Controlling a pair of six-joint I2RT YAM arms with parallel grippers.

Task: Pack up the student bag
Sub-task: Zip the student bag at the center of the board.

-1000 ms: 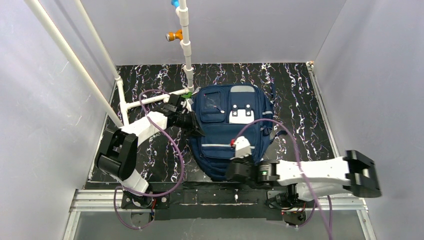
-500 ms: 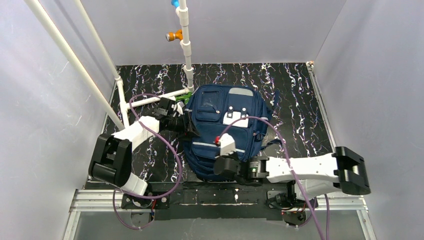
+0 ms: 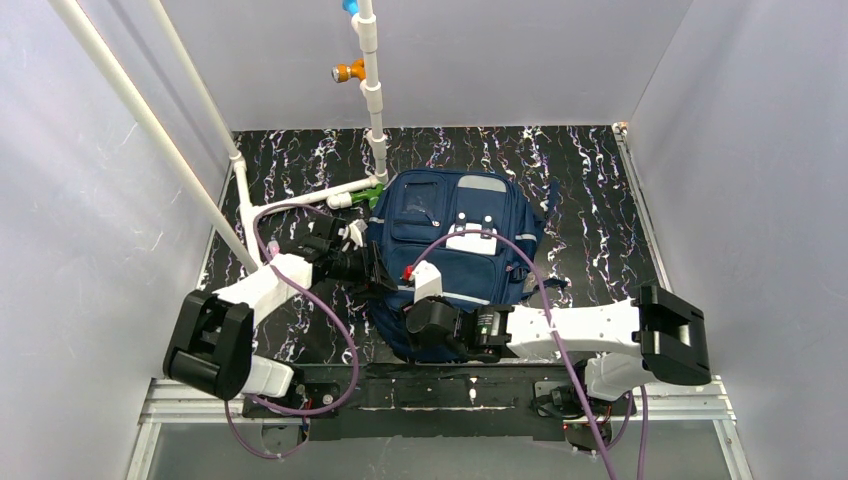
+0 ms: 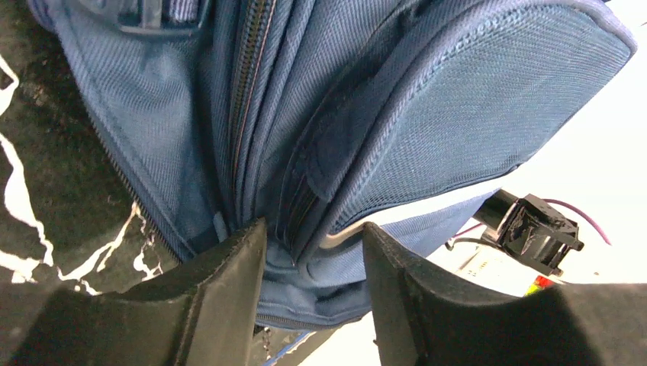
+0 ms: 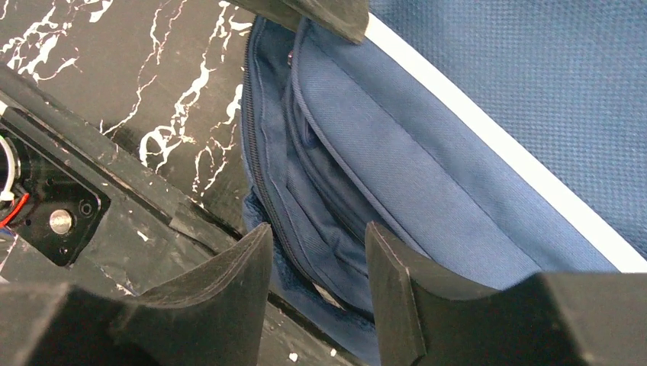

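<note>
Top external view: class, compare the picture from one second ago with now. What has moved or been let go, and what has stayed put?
Both arms swung left, dragging the near end of the student bag left across the table. The left gripper and right gripper, shut before, have opened, apparently releasing the fabric. The bag still lies front-up; the white pipe frame has not moved.

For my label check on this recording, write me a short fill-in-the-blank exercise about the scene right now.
1. The backpack lying on the table is dark ____.
2. The jaws of the left gripper and right gripper stand ____.
3. The table is black with ____ veins.
Missing words: blue; open; white.
</note>
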